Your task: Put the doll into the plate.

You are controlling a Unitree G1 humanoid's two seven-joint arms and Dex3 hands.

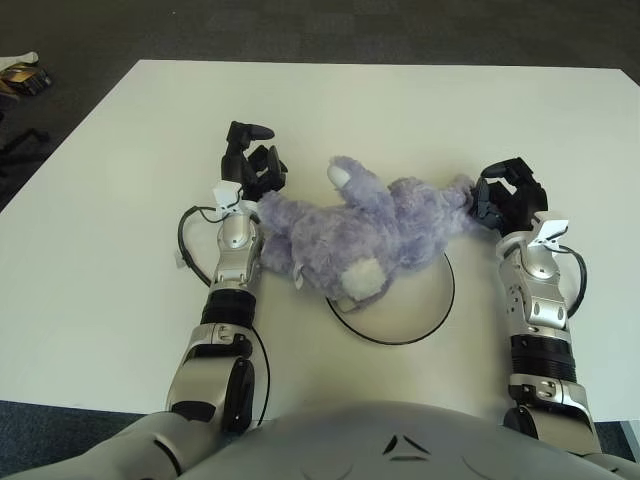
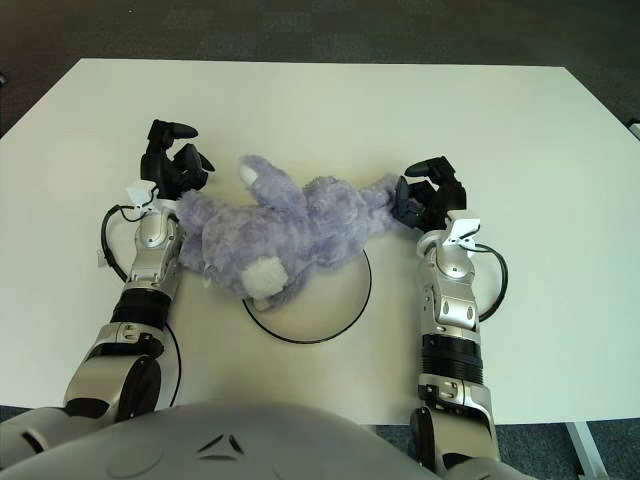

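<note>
A fluffy purple doll (image 1: pixel 360 230) with white patches lies on its side across the far left part of the white plate (image 1: pixel 420 300), which has a thin black rim. Its left end hangs over the plate onto the table. My left hand (image 1: pixel 252 165) is at the doll's left end, fingers curled and raised just above the fur, holding nothing. My right hand (image 1: pixel 500 200) is at the doll's right end, fingers curled on the tip of its outstretched limb (image 1: pixel 462 192).
The white table (image 1: pixel 120 200) runs wide on all sides of the plate. Dark carpet lies beyond its far edge, with a small object on the floor (image 1: pixel 22 78) at the far left.
</note>
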